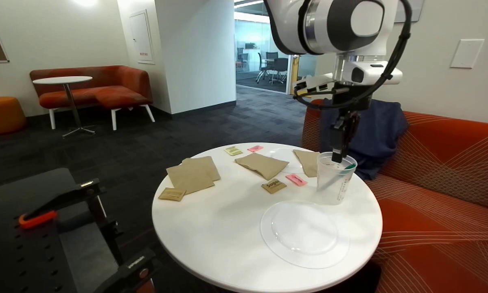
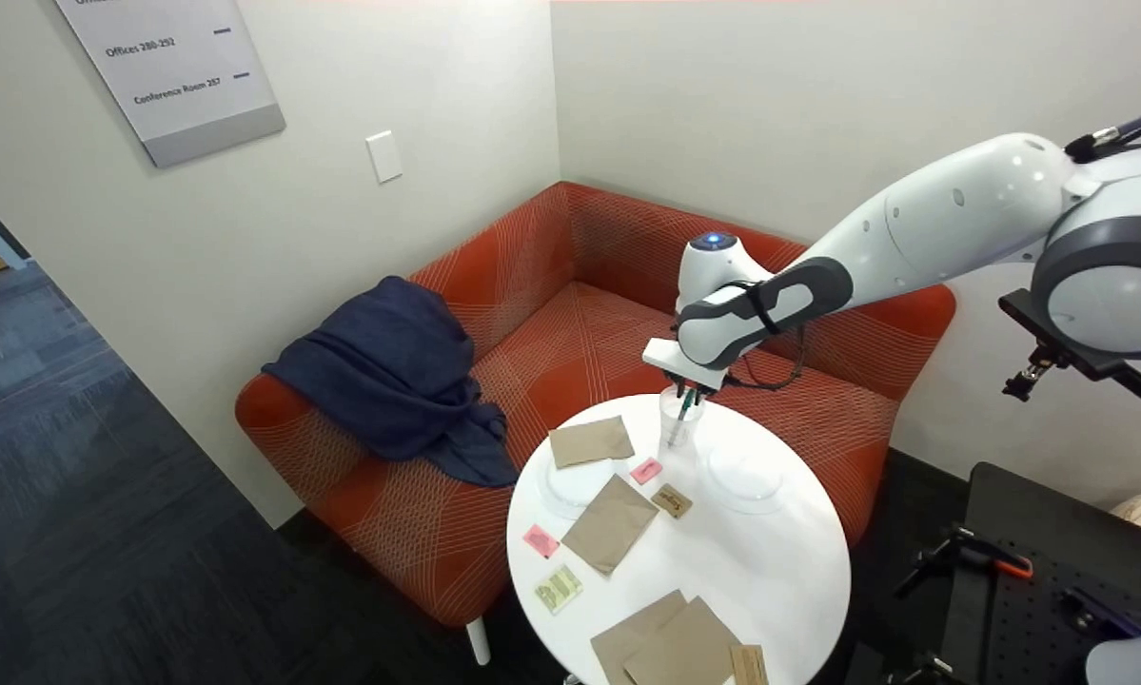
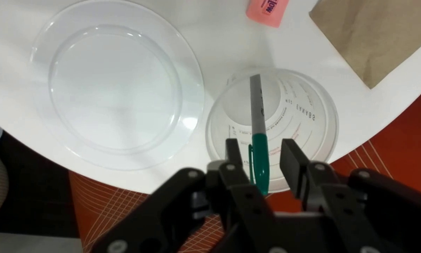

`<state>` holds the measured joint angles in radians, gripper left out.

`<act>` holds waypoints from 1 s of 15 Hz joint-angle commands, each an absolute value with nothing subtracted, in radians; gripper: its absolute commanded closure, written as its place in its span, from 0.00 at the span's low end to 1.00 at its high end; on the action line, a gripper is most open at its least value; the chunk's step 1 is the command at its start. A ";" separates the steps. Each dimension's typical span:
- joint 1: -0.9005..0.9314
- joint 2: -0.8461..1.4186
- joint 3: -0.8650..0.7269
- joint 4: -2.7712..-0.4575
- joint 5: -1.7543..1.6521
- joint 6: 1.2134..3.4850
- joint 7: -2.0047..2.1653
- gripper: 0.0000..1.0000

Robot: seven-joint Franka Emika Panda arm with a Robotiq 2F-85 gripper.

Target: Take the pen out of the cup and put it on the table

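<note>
Green-capped grey pen [image 3: 258, 128] leans in clear plastic tumbler [image 1: 334, 185] on white round table [image 1: 211, 230]. Black two-finger gripper [image 3: 261, 149] spread either side of cap [image 3: 261, 161]; depth hard to judge. Off-centre closing could tip tumbler; shallow pinch could drop pen.

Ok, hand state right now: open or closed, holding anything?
Hand: open, holding nothing; in the wrist view the green-capped marker shows between its jaws, a gap on either side.

Soft shadows across bright table [image 1: 227, 230]
</note>
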<state>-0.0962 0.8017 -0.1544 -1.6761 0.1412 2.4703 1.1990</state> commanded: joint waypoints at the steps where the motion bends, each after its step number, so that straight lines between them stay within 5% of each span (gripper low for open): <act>1: -0.097 0.834 -0.158 -1.608 0.167 2.407 1.185 0.63; 15: -0.099 0.897 -0.155 -1.498 0.166 2.324 1.189 0.63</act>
